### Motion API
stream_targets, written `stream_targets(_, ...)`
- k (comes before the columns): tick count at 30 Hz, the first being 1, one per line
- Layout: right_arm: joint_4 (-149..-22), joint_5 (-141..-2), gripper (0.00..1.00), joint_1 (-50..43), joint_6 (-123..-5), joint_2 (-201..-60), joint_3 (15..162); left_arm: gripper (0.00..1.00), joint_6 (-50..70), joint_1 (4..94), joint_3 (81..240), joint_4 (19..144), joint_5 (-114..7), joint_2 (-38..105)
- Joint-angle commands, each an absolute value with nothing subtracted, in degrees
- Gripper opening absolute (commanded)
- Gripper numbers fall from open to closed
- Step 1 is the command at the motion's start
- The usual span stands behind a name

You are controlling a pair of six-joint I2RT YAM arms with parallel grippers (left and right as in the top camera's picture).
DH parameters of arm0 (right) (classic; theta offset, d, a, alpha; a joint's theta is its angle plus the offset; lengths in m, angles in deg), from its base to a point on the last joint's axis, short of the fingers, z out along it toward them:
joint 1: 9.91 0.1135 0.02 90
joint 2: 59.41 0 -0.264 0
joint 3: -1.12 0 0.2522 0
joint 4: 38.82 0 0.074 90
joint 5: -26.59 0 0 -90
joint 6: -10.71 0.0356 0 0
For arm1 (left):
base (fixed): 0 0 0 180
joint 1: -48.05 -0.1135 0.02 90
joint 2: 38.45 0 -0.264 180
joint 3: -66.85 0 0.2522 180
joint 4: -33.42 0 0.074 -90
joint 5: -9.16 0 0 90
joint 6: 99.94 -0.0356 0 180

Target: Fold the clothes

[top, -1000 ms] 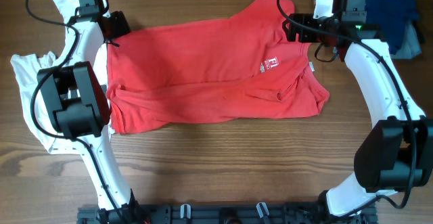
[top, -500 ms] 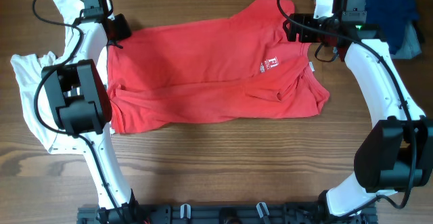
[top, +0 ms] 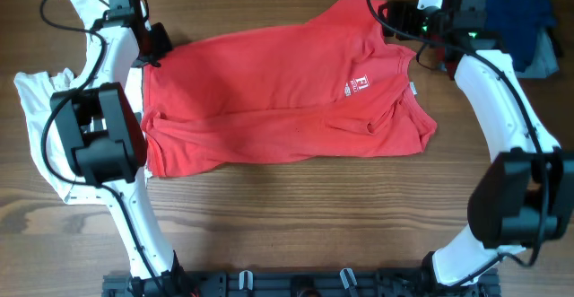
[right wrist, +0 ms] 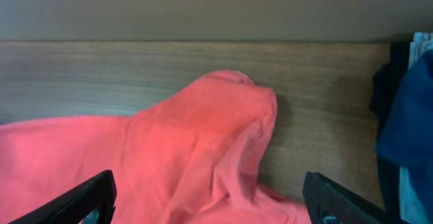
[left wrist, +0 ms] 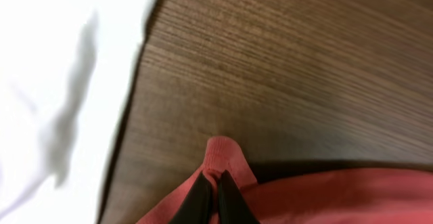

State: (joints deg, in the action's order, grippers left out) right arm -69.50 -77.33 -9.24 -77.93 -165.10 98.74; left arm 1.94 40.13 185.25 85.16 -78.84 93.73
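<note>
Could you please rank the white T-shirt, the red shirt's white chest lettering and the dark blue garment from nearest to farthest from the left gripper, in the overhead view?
From the left gripper:
1. white T-shirt, right beside it, far left.
2. white chest lettering, right of centre on the red T-shirt.
3. dark blue garment, far right corner.

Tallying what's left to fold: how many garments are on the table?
4: a red T-shirt in the centre, a white garment at the left edge, a dark blue garment in the far right corner, a grey-blue one beside it. Others may be hidden.
</note>
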Motion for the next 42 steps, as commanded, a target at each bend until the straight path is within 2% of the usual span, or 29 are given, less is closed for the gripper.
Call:
stream_targets(1,-64.5,-76.7,0.89,-9.1,-76.7,-172.4,99.6,0.04,4.1,40.3,185.9,88.0,-79.8,86.7)
stream_targets(12,-46.0,-76.8,0.85,-9.2,-67.1,-189.3,101.1,0.04,4.3,40.5,185.8,94.9,-79.8,85.7)
stream_targets(19,-39.6,-80.0,0.73,-9.1,-60.7,-193.8,101.6,0.04,4.3,41.2,185.8,95.3,-79.8,85.7)
stream_targets(23,-36.6,-80.5,0.57,-9.1,-58.5,-194.9,101.6,0.04,4.3,41.8,185.8,95.3,-79.8,85.7)
stream_targets(25,-36.0,-80.4,0.4,-9.1,-58.0,-195.0,101.6,0.04,4.3,42.0,185.8,95.4,-79.8,85.7)
stream_targets(26,-35.8,-80.4,0.24,-9.1,-58.0,-195.0,101.6,0.04,4.3,42.1,185.8,95.5,-79.8,85.7)
stream_targets(29,-35.5,-80.4,0.06,-9.1,-57.6,-195.0,102.1,0.04,4.3,42.2,185.8,95.4,-79.8,85.7)
stream_targets(35,-38.8,-81.3,0.04,-9.5,-60.6,-194.9,105.9,0.04,4.3,42.2,185.8,95.2,-79.8,85.7)
stream_targets(42,-55.6,-83.0,0.04,-10.5,-69.5,-193.9,118.3,0.04,4.2,42.1,185.8,94.4,-79.8,85.7)
